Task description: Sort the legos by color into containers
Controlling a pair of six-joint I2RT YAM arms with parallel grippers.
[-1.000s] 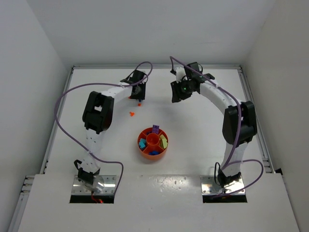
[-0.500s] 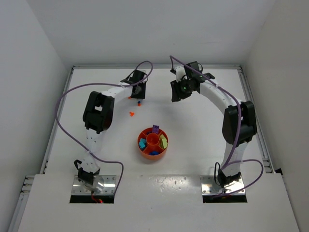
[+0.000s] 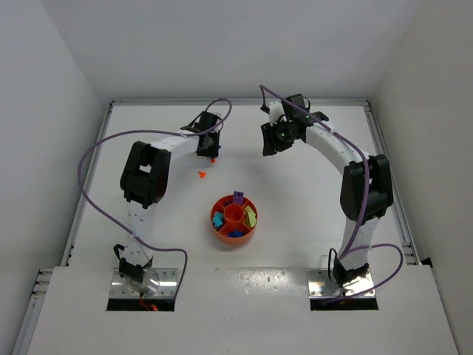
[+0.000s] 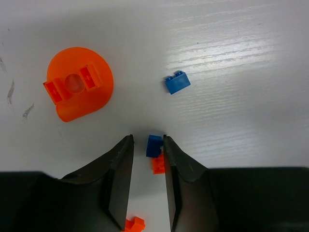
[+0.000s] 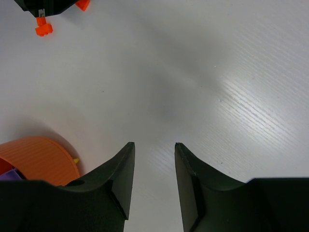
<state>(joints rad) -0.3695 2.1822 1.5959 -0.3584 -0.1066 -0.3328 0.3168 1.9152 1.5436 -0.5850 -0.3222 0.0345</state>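
Blue lego [image 4: 154, 145] sits between the slightly spread tips of the left claw [image 4: 147, 140], against one finger (not yet pinched).

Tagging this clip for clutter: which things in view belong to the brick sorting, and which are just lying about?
Job: orange tray, blue bricks, orange bricks, left gripper.
Lying about: purple cables, base plates.

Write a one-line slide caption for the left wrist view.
Open left gripper with a blue lego between its fingertips; a second blue lego lies on the table beyond.
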